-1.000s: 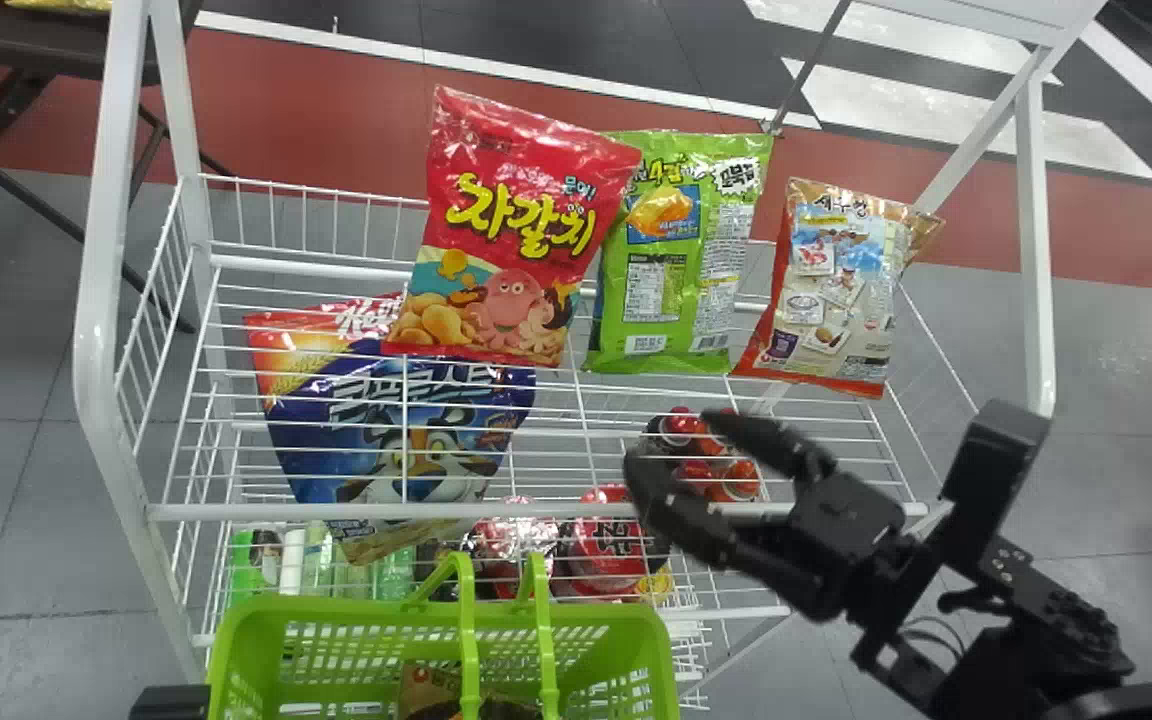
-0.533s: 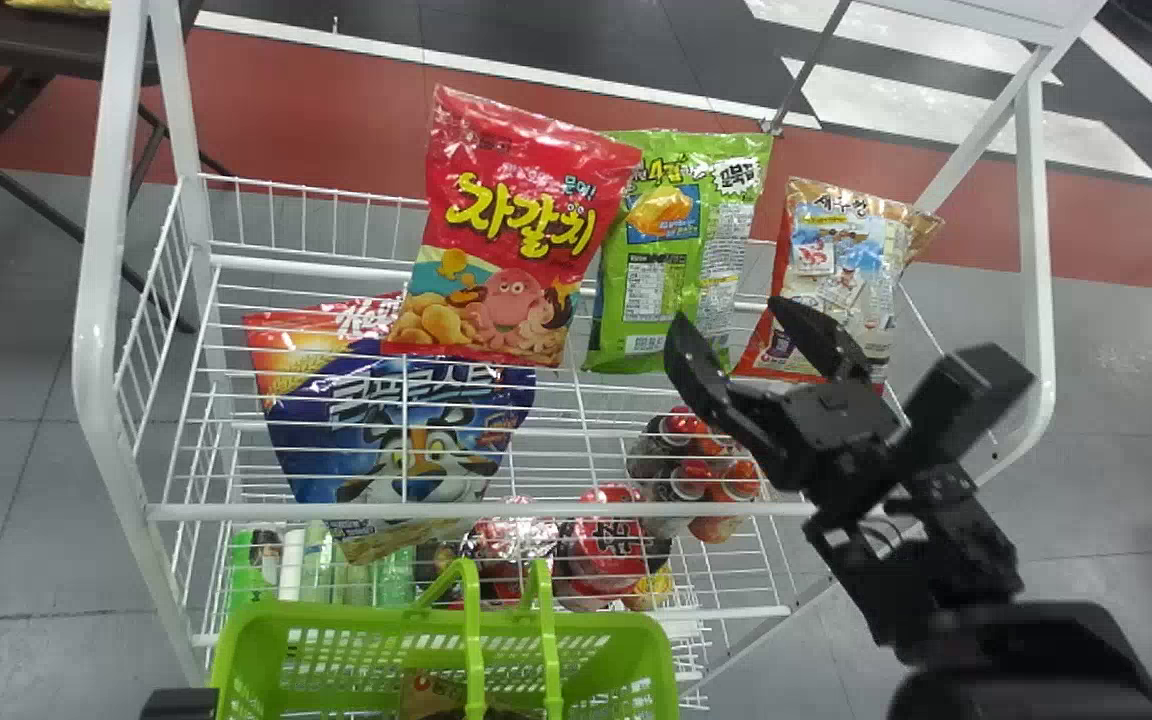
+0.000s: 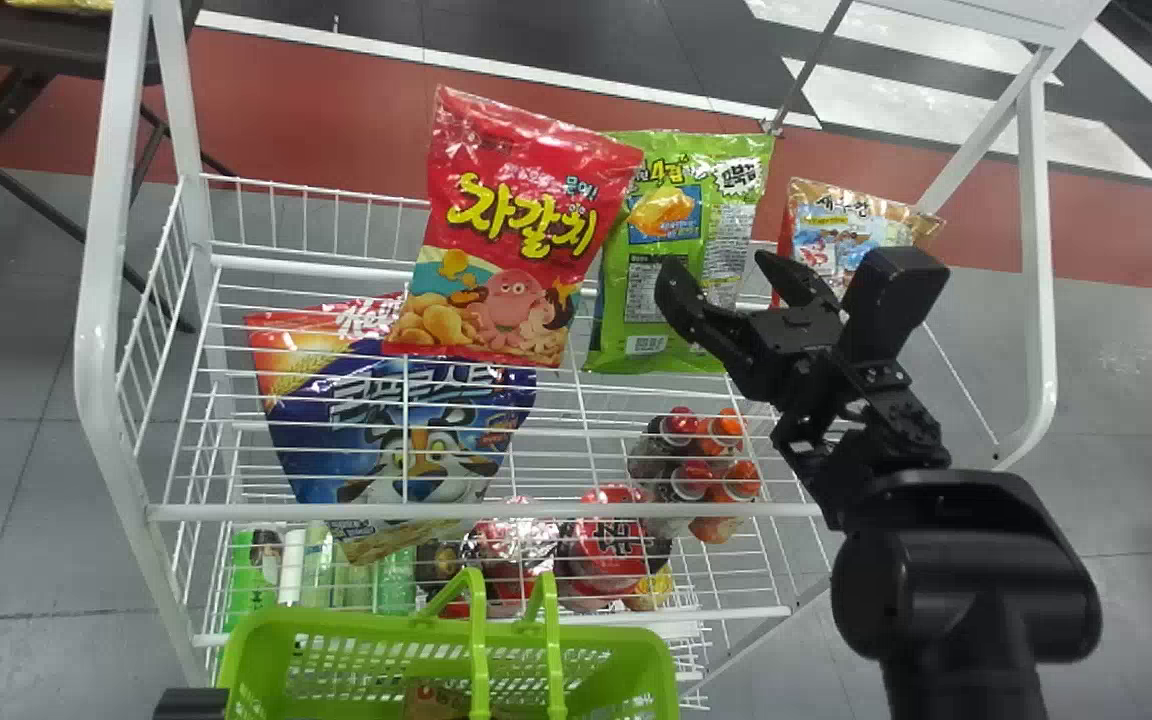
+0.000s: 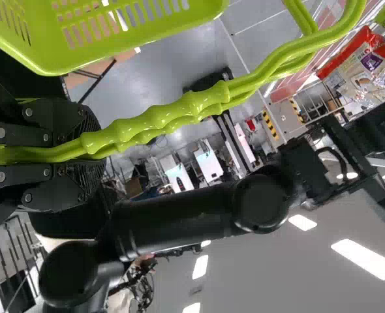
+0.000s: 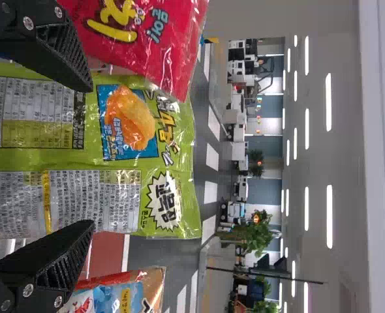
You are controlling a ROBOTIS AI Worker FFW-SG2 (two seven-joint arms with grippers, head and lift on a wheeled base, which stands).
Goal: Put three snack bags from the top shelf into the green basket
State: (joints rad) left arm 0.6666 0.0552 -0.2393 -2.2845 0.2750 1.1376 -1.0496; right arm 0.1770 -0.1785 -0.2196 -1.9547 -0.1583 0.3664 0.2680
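Head view: green bag (image 3: 681, 215) is up on the top shelf, btwn the red bag (image 3: 526, 220) on the left & the orange bag (image 3: 851, 235) on the right. My R gripper (image 3: 714, 262) is right by green bag, fingers spread wide, w/ nothing pinched. Can't tell if it touches. R wrist view has red bag lapping over green bag's edge. Blue bag (image 3: 376, 430) & small bottles (image 3: 696, 470) are under the wires. Basket (image 3: 356, 622) is low down, w/ a brown pack (image 3: 436, 697) in it. My L gripper (image 3: 191, 703) pinches its handles (image 4: 179, 107), per L wrist view.
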